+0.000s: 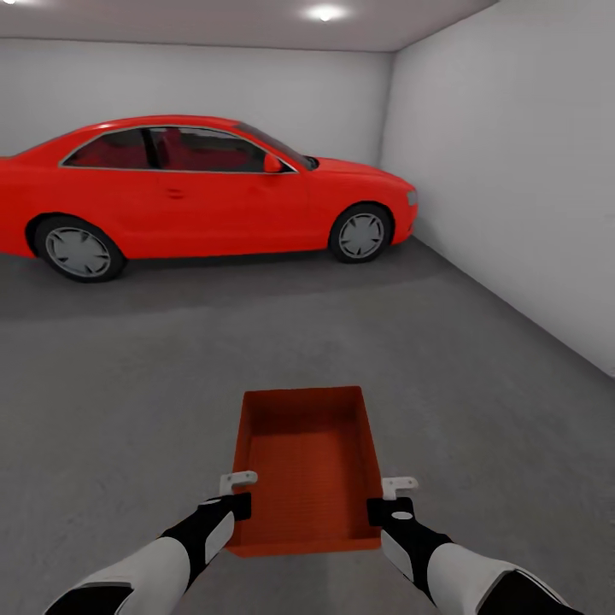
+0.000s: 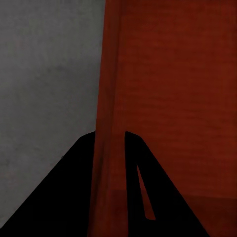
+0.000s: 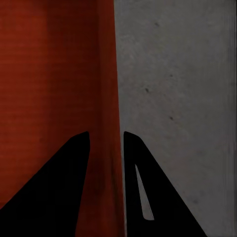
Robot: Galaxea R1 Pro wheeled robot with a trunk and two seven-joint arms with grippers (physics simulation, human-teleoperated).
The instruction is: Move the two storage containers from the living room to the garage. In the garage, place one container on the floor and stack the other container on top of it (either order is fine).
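Left pincer [image 1: 242, 494], right pincer [image 1: 395, 500] clamp storage container [image 1: 307, 461] side walls (floor [image 1: 128, 384] open around).

garage: red car [image 1: 196, 192] parked on grey concrete floor [image 1: 256, 342], bare white walls [image 1: 512, 171]

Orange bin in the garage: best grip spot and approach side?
Take the storage container by its two long side walls near the near end, one gripper per side from outside. The walls are thin and upright, so each slots between fingers, as the left gripper and right gripper show.
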